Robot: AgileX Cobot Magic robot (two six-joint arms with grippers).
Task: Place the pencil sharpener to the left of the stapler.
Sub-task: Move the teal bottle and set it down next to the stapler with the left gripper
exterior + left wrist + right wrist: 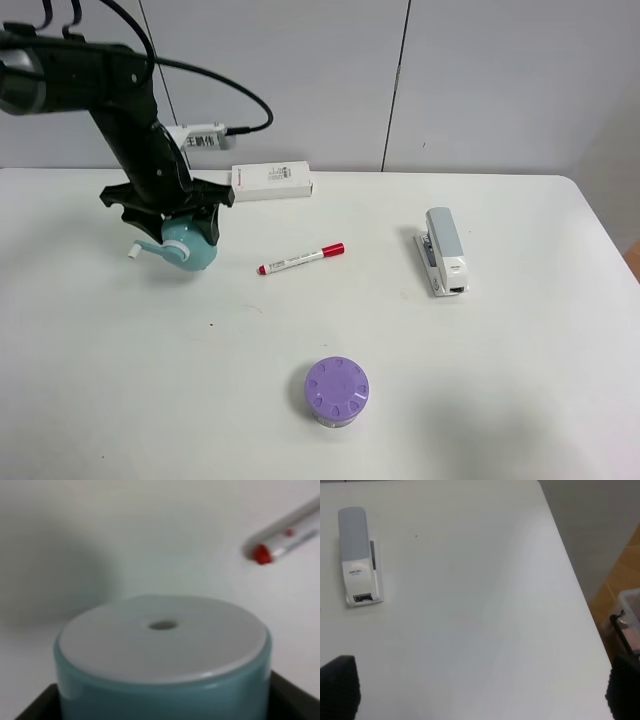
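Note:
The mint-teal pencil sharpener (190,246) is held just above the left of the table in the exterior high view, its pale crank handle (136,252) pointing left. My left gripper (181,222) comes down over it from above, one dark finger on each side, shut on its body. The left wrist view shows the sharpener (162,650) close up, white top ring facing the camera, between the fingers (35,707). The white stapler (443,250) with its grey top arm lies far to the right, also in the right wrist view (359,555). My right gripper (480,695) is open, away from the stapler.
A red-capped marker (300,259) lies just right of the sharpener. A white rectangular box (272,181) sits behind it near the wall. A purple lidded jar (337,391) stands near the front middle. The table's right edge (580,590) drops to the floor.

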